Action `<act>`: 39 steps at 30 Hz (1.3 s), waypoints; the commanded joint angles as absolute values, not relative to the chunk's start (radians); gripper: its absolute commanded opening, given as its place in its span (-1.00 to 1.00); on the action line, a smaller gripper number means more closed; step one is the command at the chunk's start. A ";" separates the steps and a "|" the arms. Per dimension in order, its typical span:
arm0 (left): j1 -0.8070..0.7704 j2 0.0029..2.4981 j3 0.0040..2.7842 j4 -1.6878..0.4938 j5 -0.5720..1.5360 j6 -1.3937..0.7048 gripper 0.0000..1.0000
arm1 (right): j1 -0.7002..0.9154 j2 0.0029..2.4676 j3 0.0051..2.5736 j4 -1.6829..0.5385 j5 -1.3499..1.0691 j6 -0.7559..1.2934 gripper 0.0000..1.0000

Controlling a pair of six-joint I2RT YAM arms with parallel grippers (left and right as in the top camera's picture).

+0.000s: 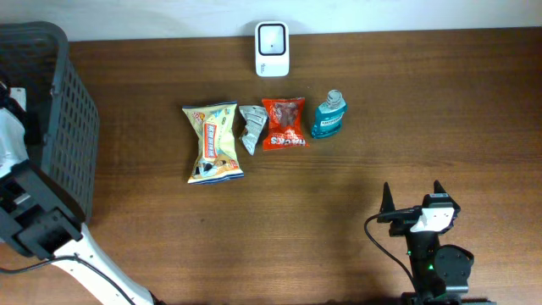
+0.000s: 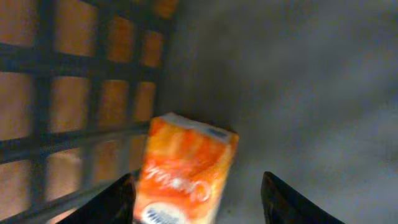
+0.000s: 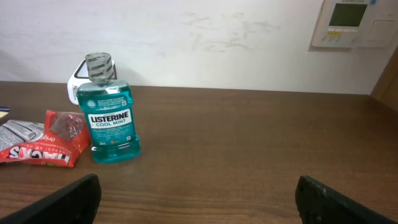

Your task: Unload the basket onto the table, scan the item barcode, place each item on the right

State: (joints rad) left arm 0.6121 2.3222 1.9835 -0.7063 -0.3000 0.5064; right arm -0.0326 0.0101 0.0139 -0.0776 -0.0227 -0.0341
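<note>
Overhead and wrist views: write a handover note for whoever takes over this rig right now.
Left end effector: open, down in the black basket, fingers either side of the orange pack, not clamped.
Right end effector: open, empty, over the table at front right.
Yellow snack bag, silver packet, red bag and mouthwash bottle sit in a row before the white scanner.
Done: nothing at the scanner yet. Left: grip the pack, lift it out, show its barcode.
</note>
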 commanded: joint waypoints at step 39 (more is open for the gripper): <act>0.388 1.808 1.995 -0.804 -0.149 0.168 -1.00 | -0.027 0.004 0.006 -0.080 -0.014 -0.037 0.97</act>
State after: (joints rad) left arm 0.4004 1.9366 1.9877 -0.8017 -0.2691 0.2279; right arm -0.0326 0.0101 0.0139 -0.0776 -0.0227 -0.0338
